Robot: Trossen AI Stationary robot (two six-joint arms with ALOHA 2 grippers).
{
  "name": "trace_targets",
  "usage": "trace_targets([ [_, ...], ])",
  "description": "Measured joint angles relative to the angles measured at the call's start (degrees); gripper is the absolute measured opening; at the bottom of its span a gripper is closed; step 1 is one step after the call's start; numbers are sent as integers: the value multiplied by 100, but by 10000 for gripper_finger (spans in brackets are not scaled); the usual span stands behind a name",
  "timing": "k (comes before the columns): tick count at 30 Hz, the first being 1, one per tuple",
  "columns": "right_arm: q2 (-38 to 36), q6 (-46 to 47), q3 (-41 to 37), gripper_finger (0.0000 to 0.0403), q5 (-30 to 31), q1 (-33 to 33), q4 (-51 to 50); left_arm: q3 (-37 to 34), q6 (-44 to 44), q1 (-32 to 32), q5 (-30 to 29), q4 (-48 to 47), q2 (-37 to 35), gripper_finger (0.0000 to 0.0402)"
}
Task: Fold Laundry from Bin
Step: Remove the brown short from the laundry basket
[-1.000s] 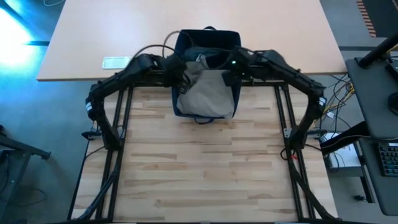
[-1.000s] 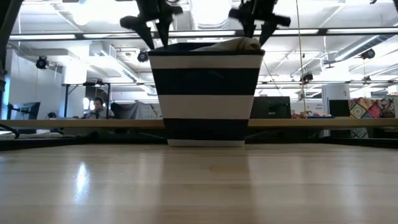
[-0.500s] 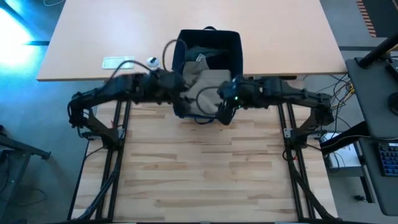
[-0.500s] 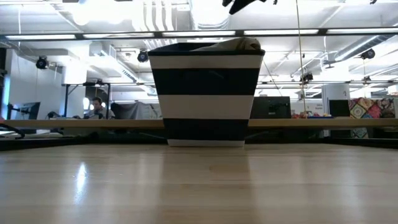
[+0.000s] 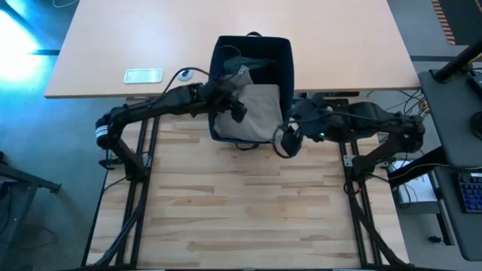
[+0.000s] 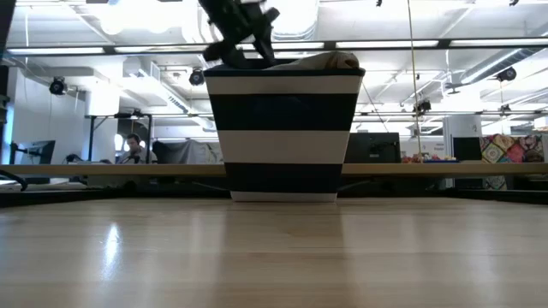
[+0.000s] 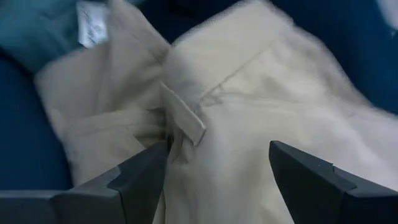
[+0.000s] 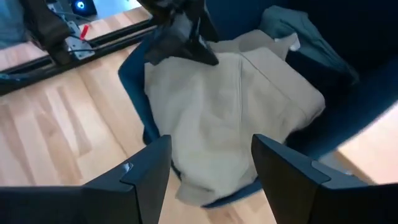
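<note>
From above we see the left gripper (image 5: 230, 105) has swung back over the bin (image 5: 285, 56) at upper centre, spread above the beige garment (image 5: 260, 113); the right gripper (image 5: 288, 140) (also spread) has retreated lower right. A white device (image 5: 143, 75) lies upper left. Low view: left gripper (image 6: 244, 38) returned above the rim.

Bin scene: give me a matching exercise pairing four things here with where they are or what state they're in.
Things:
1. beige garment
2. left gripper
3. right gripper
4. white device

Places or states:
A. open, beside the bin's near corner
B. flat on the far table
C. heaped inside the bin
D. open, over the cloth

Pairs: 1-C, 2-D, 3-A, 4-B
</note>
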Motion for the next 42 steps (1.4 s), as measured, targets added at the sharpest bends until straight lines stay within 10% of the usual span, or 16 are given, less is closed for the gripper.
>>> trace_targets([
  [6, -444, 384, -592, 219, 40, -11, -13, 61, 188, 109, 306, 24, 351, 222],
  [13, -821, 538, -969, 219, 55, -13, -7, 423, 7, 37, 463, -169, 397, 24],
  [27, -1184, -269, -1125, 219, 616, -9, -16, 4067, 7, -2091, -12, -2700, 397, 1],
  [32, -1234, -411, -1310, 219, 988, -13, 69, 3249, -783, -3759, 62, -2265, -495, 1],
  [42, -1154, 670, -1555, 219, 721, 11, 286, 1154, -3945, -6278, -1924, -2693, -1162, 0],
])
